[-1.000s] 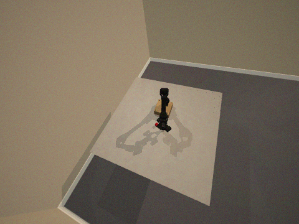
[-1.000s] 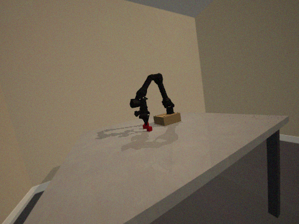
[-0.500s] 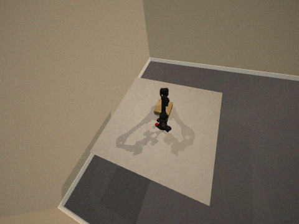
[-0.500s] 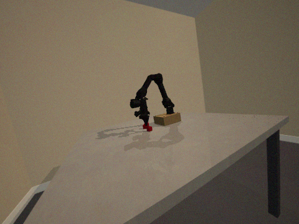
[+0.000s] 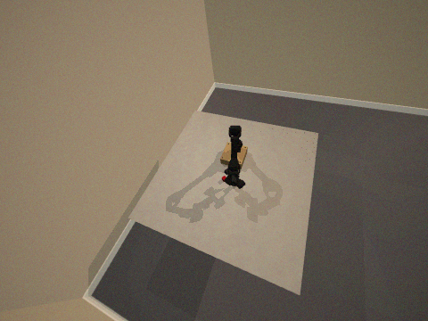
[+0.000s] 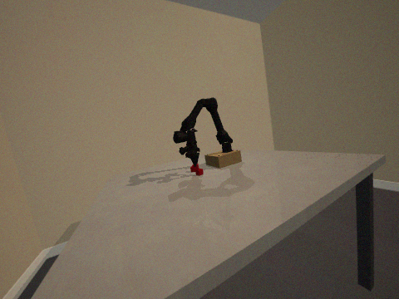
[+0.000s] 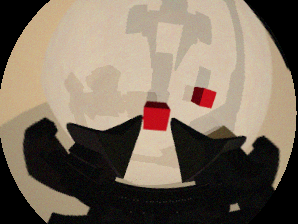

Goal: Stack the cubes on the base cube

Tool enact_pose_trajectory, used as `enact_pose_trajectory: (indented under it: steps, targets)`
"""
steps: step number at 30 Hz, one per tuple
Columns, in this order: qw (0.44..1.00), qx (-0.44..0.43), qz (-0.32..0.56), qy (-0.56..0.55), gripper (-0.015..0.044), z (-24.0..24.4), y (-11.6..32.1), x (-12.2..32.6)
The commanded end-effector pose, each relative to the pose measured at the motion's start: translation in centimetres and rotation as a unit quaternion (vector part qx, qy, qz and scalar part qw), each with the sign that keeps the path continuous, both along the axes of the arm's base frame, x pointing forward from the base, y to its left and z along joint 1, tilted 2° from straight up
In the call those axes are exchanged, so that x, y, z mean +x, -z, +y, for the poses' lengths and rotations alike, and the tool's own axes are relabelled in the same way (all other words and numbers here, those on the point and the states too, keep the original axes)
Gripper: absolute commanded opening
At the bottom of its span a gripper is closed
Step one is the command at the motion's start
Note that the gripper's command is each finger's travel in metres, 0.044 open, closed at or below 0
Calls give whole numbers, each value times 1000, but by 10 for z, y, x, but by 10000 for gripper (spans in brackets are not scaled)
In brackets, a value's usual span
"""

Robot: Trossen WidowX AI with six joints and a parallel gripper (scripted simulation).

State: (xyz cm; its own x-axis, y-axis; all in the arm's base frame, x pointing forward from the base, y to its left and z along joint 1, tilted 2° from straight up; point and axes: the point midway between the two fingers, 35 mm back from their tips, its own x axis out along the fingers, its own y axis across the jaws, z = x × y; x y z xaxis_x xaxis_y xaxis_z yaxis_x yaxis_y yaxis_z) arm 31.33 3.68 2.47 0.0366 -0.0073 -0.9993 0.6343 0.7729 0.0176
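My gripper [image 6: 195,164] [image 7: 156,119] points down, its fingers part open. A red cube [image 7: 156,118] lies between the fingertips in the wrist view, with a thin gap on each side. The exterior view shows red [image 6: 194,169] right under the fingertips, stepped in outline, as of one cube on another with an offset. I cannot clearly tell the upper cube from the base cube there. Another red cube [image 6: 199,172] [image 7: 204,97] stands apart on the table, to the right in the wrist view. In the top view only a red spot [image 5: 224,178] shows beside the gripper; the rest is hidden.
The arm stands on a wooden block [image 5: 226,154] [image 6: 231,159], behind the cubes as the exterior camera sees them. The pale table [image 5: 267,232] [image 6: 137,232] carries shadows of the arm. Walls stand behind it.
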Motion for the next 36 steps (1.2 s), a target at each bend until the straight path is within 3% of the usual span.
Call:
enact_pose_trajectory:
  steps: [1,13,15,25,36]
  targets:
    - [1000,1,-5,0,205,0,-8,1]
    - [1000,1,-5,0,205,0,-23,1]
    - [1000,0,-3,-15,258,-2,-21,0]
    - [972,-10,-2,-235,265,-32,-36,-7]
    - [884,-22,1,-466,265,-64,-51,-18]
